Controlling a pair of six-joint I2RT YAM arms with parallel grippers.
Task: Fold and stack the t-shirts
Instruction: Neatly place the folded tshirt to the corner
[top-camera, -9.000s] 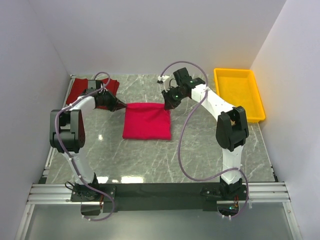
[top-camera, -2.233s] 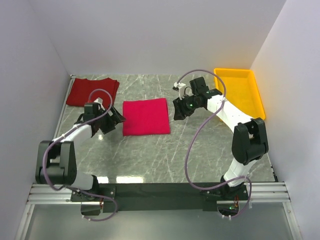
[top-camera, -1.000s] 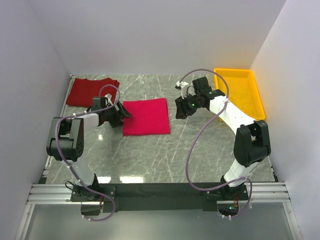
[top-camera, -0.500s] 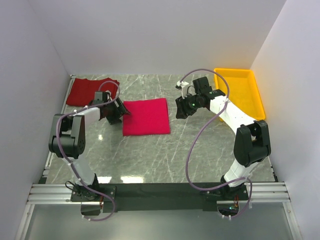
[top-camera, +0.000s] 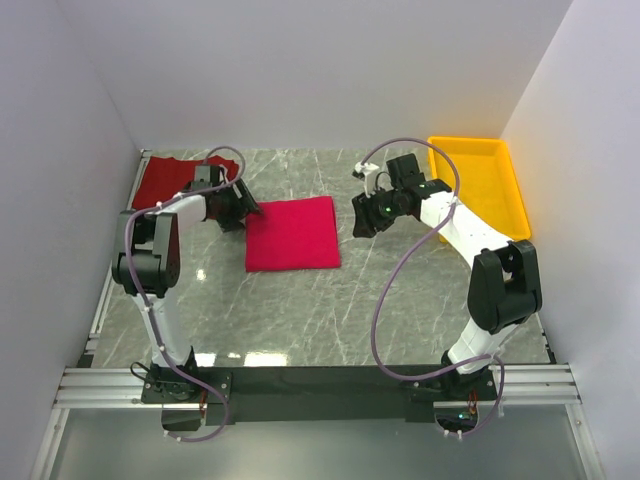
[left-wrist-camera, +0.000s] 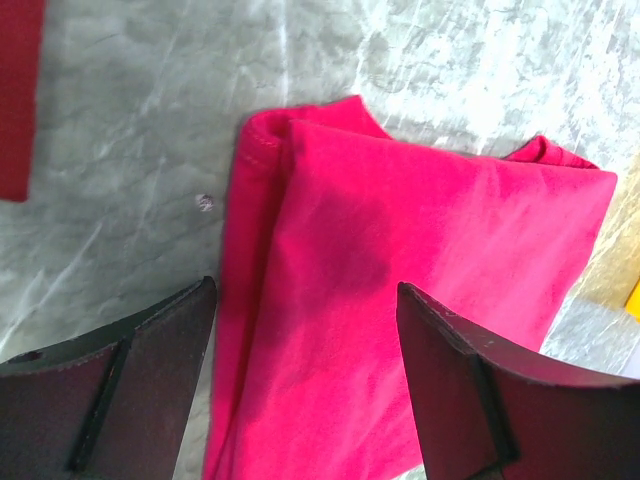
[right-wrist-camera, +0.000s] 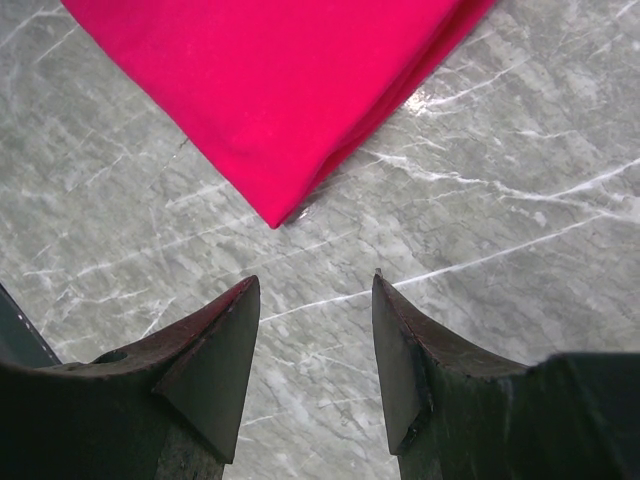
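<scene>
The crimson-pink t-shirt (top-camera: 291, 233) lies folded into a flat square on the marble at mid-table. My left gripper (top-camera: 248, 210) hovers open at its far left corner. In the left wrist view the left gripper (left-wrist-camera: 305, 290) straddles the layered folded edge of the pink t-shirt (left-wrist-camera: 420, 250), gripping nothing. The darker brick-red t-shirt (top-camera: 165, 181) lies folded at the back left corner, and its edge (left-wrist-camera: 15, 100) shows in the left wrist view. My right gripper (top-camera: 359, 224) is open just off the pink t-shirt's right side. In its wrist view the right gripper (right-wrist-camera: 316, 280) sits over bare marble below the pink t-shirt's corner (right-wrist-camera: 270, 90).
A yellow plastic tray (top-camera: 514, 196) stands at the back right against the wall. White walls close in the left, back and right sides. The arms' cables loop above the marble table (top-camera: 330, 310).
My left gripper has slid toward the back along the pink t-shirt's left edge, its arm swinging with it. The right arm has moved away from the pink t-shirt, and the brick-red t-shirt has stayed still.
</scene>
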